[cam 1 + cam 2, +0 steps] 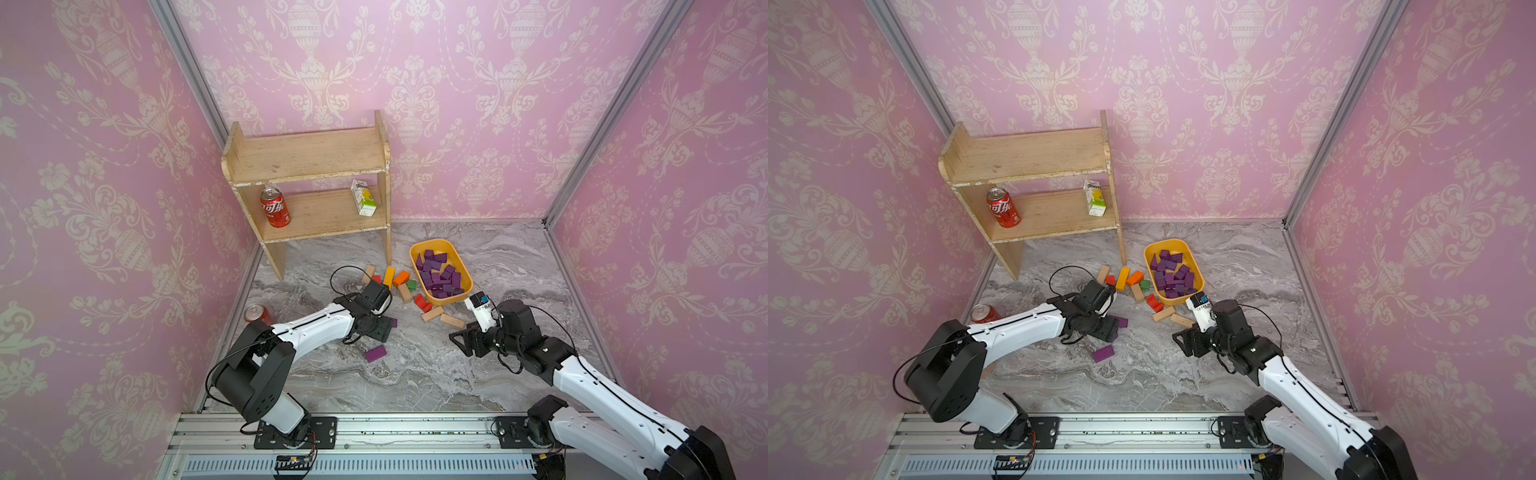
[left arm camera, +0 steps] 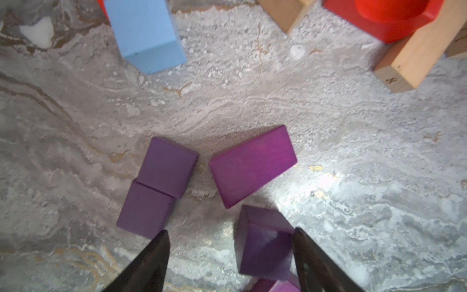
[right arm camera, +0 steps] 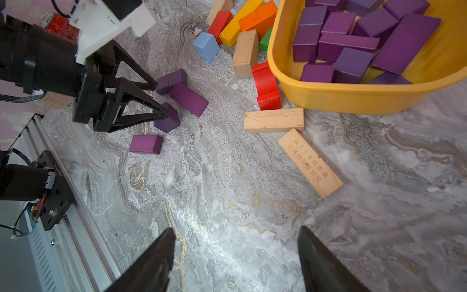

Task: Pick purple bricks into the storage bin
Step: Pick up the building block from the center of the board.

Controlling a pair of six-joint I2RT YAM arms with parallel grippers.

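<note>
Wrist views, unlike top views, show left tool [image 2: 230, 230] spread around purple cube [image 2: 265, 242], right tool [image 3: 236, 228] spread empty.

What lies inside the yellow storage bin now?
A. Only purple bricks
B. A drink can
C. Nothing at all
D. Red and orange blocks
A: the storage bin holds only purple bricks; the red block lies outside it on the table.
</note>
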